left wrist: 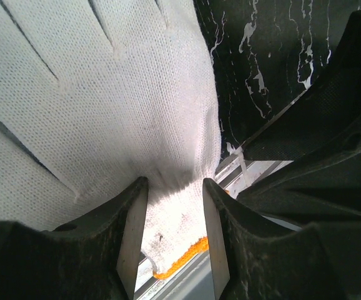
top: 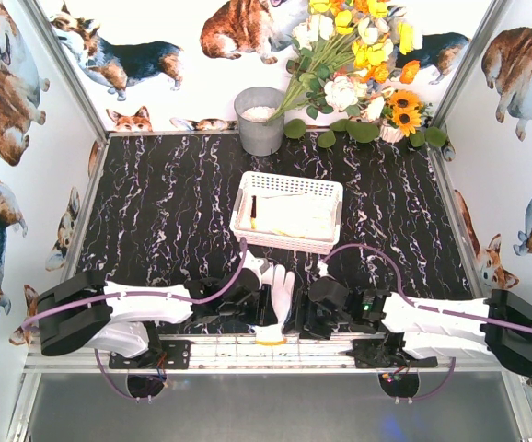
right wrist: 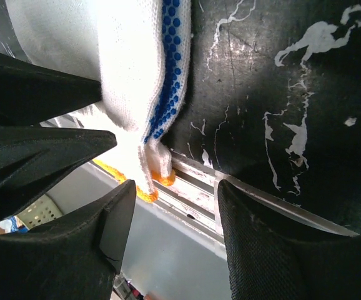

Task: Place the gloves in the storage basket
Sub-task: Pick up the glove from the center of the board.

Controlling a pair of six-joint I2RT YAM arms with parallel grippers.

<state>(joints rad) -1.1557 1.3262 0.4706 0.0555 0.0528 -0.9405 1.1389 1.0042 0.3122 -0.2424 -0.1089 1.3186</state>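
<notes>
left fingers [left wrist: 130, 240] pinching glove [left wrist: 105, 94], right fingers [right wrist: 108, 234] spread, over black marbled tabletop [top: 156, 212] between corgi-print walls [top: 27, 184]

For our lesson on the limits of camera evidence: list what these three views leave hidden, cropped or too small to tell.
- Top view: how many gloves lie in the storage basket; they merge into one pale heap, too small to count.
- Top view: what fills the grey bucket; only a white patch shows.
- Left wrist view: fingertips of the near glove, cut off by the top and left edges.
</notes>
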